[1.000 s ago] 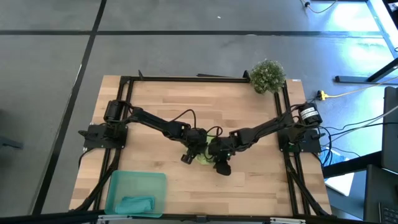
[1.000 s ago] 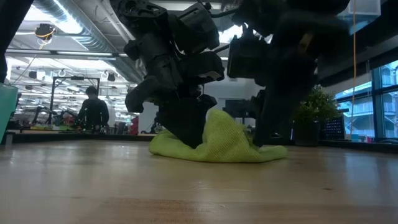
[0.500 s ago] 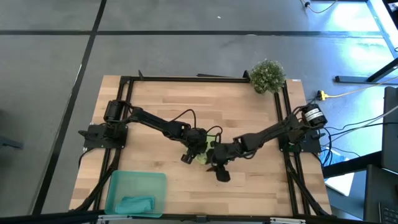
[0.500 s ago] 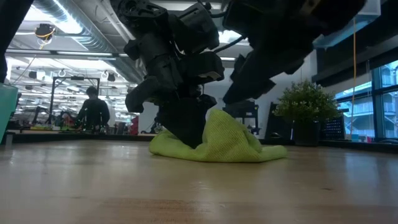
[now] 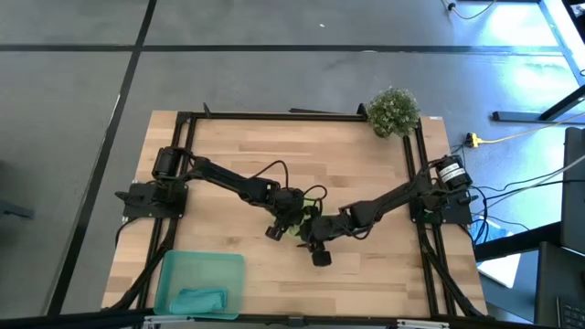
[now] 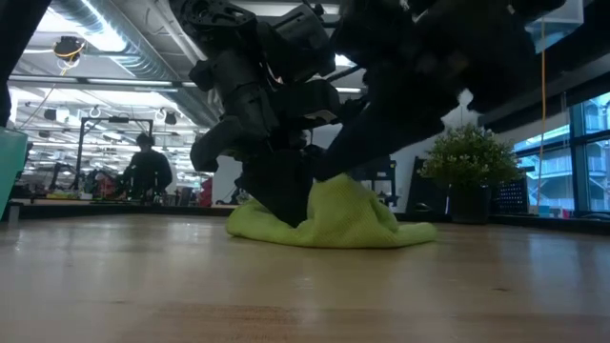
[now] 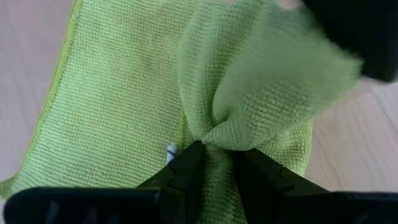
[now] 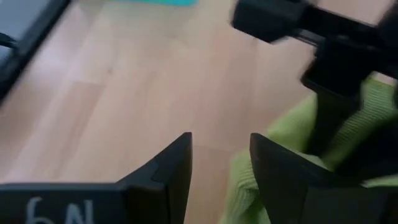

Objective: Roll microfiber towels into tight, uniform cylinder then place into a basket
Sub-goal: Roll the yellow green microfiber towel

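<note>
While the shallow translucent teal-green plastic basket [image 5: 201, 282] sits at about 7 o'clock on the pale wooden desk [image 5: 238, 155], with a teal blue-green microfiber towel [image 5: 202, 298] already lying inside it, the work is going on at the desk's middle. The left gripper [image 7: 211, 163] reaches in from 9 o'clock and has its fingers pressed together on a raised fold of the lime yellow-green microfiber towel [image 6: 329, 215], which lies bunched rather than rolled, its free part spread flat on the wood. Just to its right, the right gripper [image 8: 221, 165] comes in from 3 o'clock, its fingers spread and empty, raised near the top of the bunched cloth. A bushy green potted plant [image 5: 394, 111] stands at 1 o'clock, well apart.

I judge the step in hand to be forming the roll of the second cloth, still at an early stage. The next move likely calls for the right gripper to catch or pin the loose edge so the left can turn its pinched fold over evenly; a slack hold would leave a lopsided bundle.
</note>
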Action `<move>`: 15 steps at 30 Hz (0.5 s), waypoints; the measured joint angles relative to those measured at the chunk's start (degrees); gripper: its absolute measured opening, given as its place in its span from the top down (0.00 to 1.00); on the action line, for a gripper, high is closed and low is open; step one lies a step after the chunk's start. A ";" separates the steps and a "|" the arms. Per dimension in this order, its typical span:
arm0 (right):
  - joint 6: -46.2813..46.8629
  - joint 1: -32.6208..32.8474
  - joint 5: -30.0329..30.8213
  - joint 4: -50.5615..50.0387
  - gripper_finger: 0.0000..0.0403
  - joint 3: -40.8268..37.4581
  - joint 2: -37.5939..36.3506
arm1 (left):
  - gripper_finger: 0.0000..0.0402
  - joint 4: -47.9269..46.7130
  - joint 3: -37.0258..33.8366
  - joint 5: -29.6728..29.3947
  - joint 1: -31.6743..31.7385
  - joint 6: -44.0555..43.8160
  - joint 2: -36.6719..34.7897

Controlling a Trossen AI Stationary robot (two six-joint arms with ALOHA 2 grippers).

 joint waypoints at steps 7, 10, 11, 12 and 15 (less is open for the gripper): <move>2.86 -0.25 5.43 -4.94 0.60 0.04 0.02 | 0.78 -0.02 0.00 0.03 -0.01 0.02 0.00; 5.77 -0.23 5.42 -9.33 0.60 0.04 0.02 | 0.78 -0.07 0.00 0.03 -0.09 0.02 0.00; 6.76 -0.23 5.41 -10.55 0.60 0.04 0.02 | 0.78 -0.09 0.00 0.03 -0.12 0.02 0.00; 7.70 -0.25 5.41 -11.59 0.60 0.04 0.02 | 0.78 -0.13 0.00 0.03 -0.12 0.02 0.00; 9.12 -0.25 5.42 -13.17 0.60 0.04 0.02 | 0.78 -0.17 0.02 0.01 -0.12 0.02 0.00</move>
